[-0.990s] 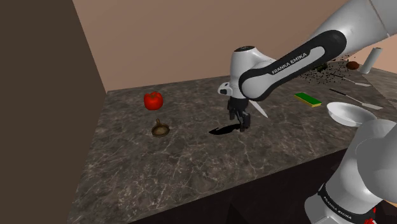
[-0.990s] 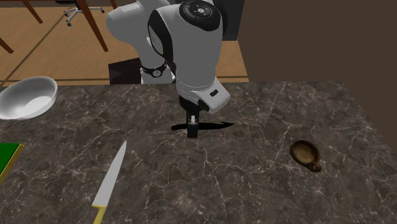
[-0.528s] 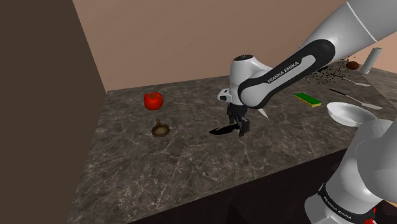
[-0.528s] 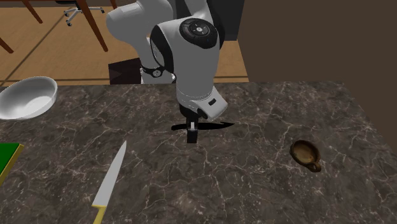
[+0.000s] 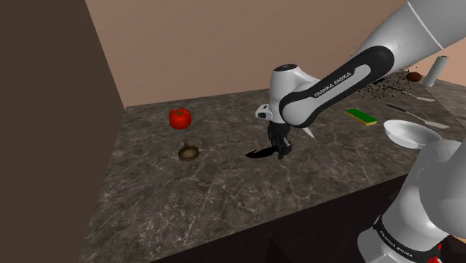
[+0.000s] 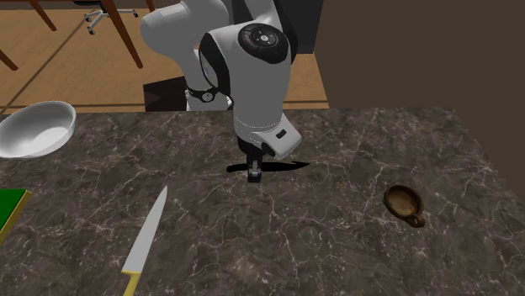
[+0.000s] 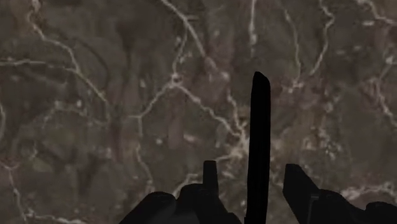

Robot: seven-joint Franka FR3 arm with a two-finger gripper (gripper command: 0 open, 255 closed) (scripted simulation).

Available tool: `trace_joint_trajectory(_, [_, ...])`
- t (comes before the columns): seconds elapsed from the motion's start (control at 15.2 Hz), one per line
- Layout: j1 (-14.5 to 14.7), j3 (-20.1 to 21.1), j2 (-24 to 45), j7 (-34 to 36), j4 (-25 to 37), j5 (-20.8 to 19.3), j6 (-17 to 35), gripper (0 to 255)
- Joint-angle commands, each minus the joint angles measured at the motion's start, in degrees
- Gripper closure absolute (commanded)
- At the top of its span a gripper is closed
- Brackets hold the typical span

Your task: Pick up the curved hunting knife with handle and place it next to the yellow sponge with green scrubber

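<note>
A black curved hunting knife (image 5: 258, 154) lies flat on the dark marble counter (image 5: 224, 194), near its middle. My gripper (image 5: 281, 153) stands straight down over the knife's handle end, fingertips at the counter. In the wrist view the knife (image 7: 257, 140) runs as a thin black strip between the two fingers (image 7: 210, 178), with a gap on each side, so the gripper (image 7: 251, 167) is open and not clasping it. From across the counter the knife (image 6: 288, 164) pokes out on both sides of the gripper (image 6: 255, 174). The yellow-and-green sponge (image 5: 363, 116) lies far off toward the shoulder view's right.
A kitchen knife with a yellow handle (image 6: 145, 240) lies between the gripper and the sponge (image 6: 10, 210). A white bowl (image 5: 407, 133) sits near the stand. A red pepper (image 5: 179, 117) and a small brown pan (image 5: 189, 152) lie toward the dark wall. Utensils (image 5: 418, 113) lie far right.
The gripper came down over the knife to the counter. Its fingers have since drawn closer together around the knife. The knife has not moved.
</note>
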Motion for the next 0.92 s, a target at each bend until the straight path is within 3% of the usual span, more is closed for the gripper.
trace_joint_trajectory(0.0, [-0.1,-0.1,0.3,0.0,0.0,-0.1,0.5,255])
trace_joint_trajectory(0.4, [-0.1,-0.1,0.3,0.0,0.0,-0.1,0.5,255])
trace_joint_trajectory(0.86, [0.0,0.2,-3.9,-0.3,2.1,0.1,-5.7,255])
